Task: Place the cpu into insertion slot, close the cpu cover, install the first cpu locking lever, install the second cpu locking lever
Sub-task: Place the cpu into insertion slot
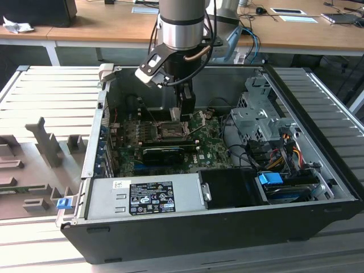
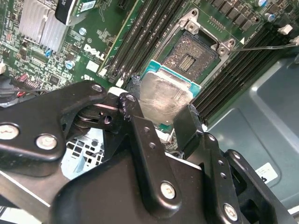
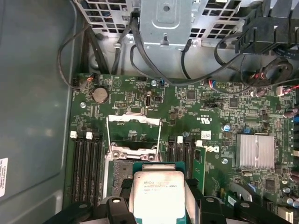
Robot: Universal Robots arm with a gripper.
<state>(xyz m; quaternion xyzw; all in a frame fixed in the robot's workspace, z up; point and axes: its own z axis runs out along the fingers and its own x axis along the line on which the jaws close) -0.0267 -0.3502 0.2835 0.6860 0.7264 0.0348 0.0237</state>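
— Status of your gripper [image 1: 183, 111]?
— Clamped on the cpu [image 2: 164, 97]. In the second wrist view its fingers [image 2: 189, 123] pinch two opposite edges, with the silver top showing.
— Where does that put you?
— Upper middle of the exterior view, inside the computer case [image 1: 170, 227], low over the motherboard [image 1: 210, 151]. The insertion slot [image 2: 191, 56] lies bare, its dark pinned centre uncovered, and you hold the cpu near it. In the first wrist view the cpu cover [image 3: 133, 122] stands raised.
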